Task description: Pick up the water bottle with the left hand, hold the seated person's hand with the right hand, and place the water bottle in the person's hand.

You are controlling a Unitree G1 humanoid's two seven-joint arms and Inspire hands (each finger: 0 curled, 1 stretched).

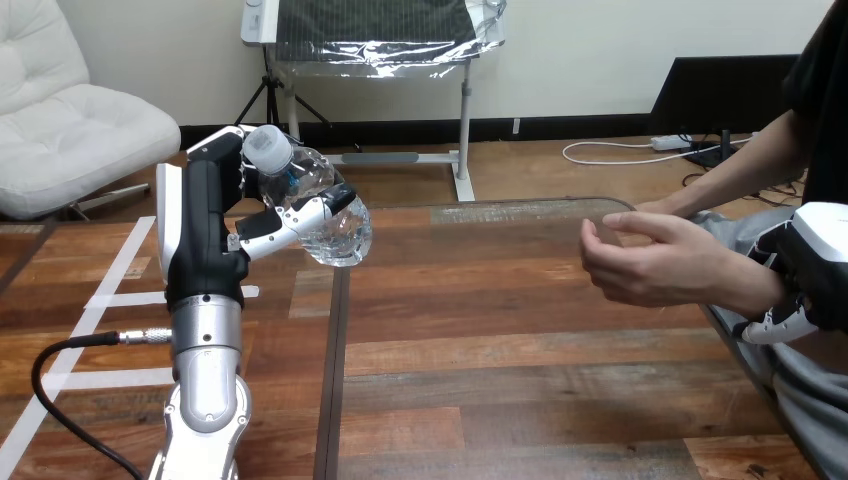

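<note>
1. While I watch from the head view, my left hand (205, 225) holds the clear, crinkled plastic water bottle (325, 210) up off the wooden bench (500, 350), at its left side. The fingers and thumb are curled round the bottle's body.
2. The bottle is tilted, with its white screw cap (268, 147) up and to the left and its base pointing down and right, toward the person. I judge this tilt suits a base-first handover.
3. My right hand (822, 262) is at the view's right edge, on the person's wrist. Its white-jointed fingers curl up beneath the wrist and part of the thumb lies over the top, so I read it as clasping the wrist. I judge this is meant to steady the target for the bottle.
4. The person's hand (655, 262) hangs above the bench's right side, cupped and with nothing in it. Its fingers and thumb are loosely bent toward the left, as if ready to receive.
5. The bottle and the person's hand are well apart, with bare bench between them. By my judgement the pickup and the wrist hold are done, and the carry across and the release are not yet done.
6. My count is one bottle, one cap, two robot hands both occupied, and one cupped hand. A second forearm of the person reaches down behind the cupped hand, and its hand is mostly hidden.
</note>
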